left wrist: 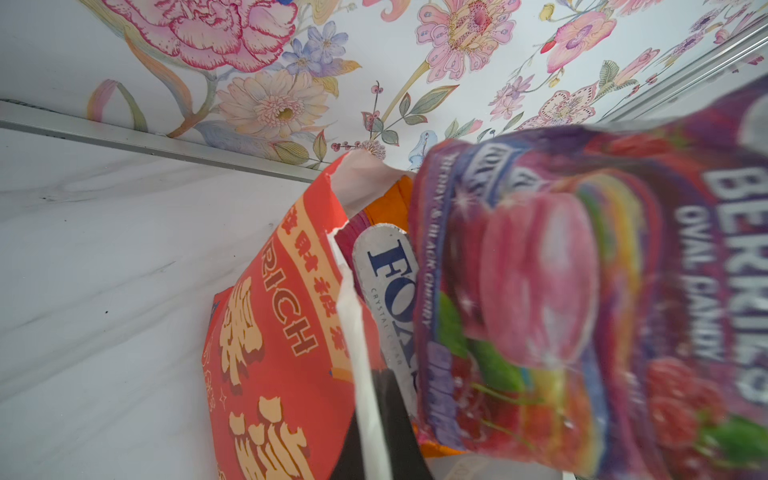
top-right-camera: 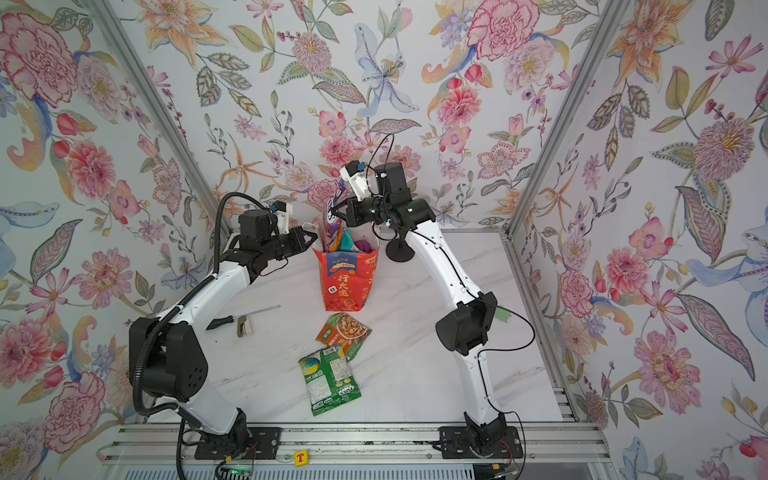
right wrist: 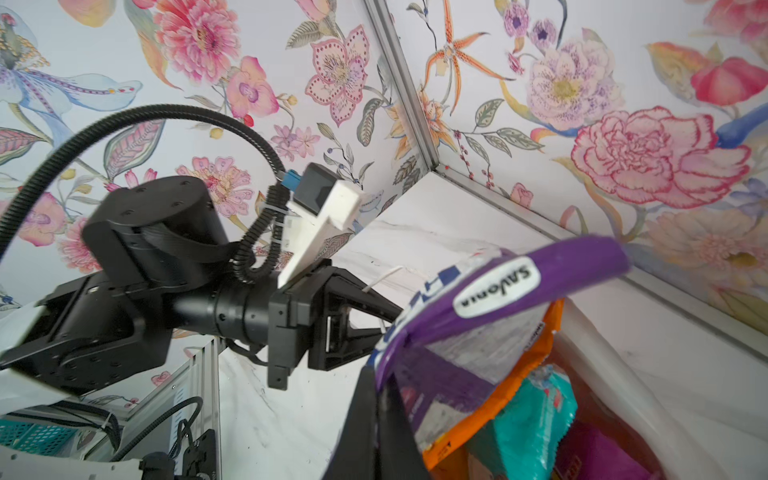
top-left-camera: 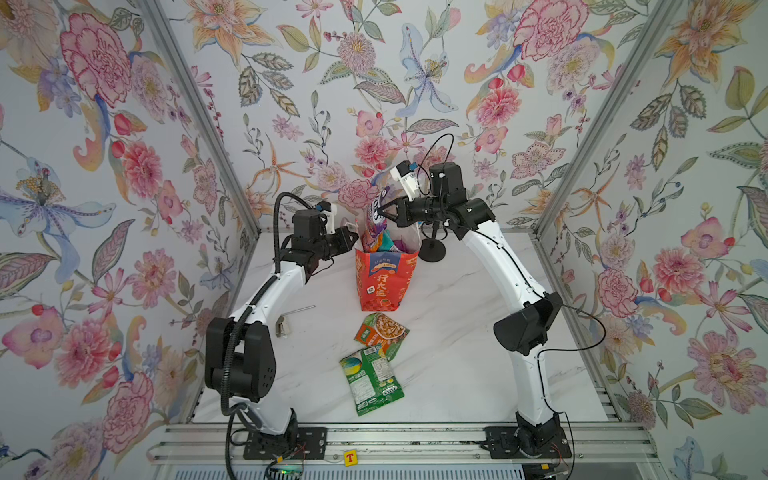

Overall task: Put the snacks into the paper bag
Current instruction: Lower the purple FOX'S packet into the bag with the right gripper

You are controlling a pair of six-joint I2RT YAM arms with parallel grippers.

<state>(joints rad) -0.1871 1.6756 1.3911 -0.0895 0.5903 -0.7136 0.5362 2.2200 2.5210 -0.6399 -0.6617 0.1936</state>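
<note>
The red-orange paper bag [top-left-camera: 379,282] [top-right-camera: 345,284] stands upright at the back middle of the table. My left gripper [top-left-camera: 355,238] [left wrist: 370,419] is shut on its white-lined rim [left wrist: 353,316] on the left side. My right gripper [top-left-camera: 385,209] [right wrist: 376,415] is shut on a purple FOXS candy bag [top-left-camera: 373,224] [right wrist: 478,320] [left wrist: 582,291], which hangs half inside the opening. Inside lie a second FOXS packet [left wrist: 386,274], a teal packet [right wrist: 528,419] and orange and purple ones. On the table in front lie an orange-green nut packet [top-left-camera: 382,332] [top-right-camera: 345,332] and a green packet [top-left-camera: 372,380] [top-right-camera: 330,382].
A screwdriver [top-right-camera: 241,318] and a small metal piece [top-left-camera: 282,326] lie on the table left of the packets. A black round-based stand [top-left-camera: 432,251] sits just right of the bag. Flowered walls close in the back and both sides.
</note>
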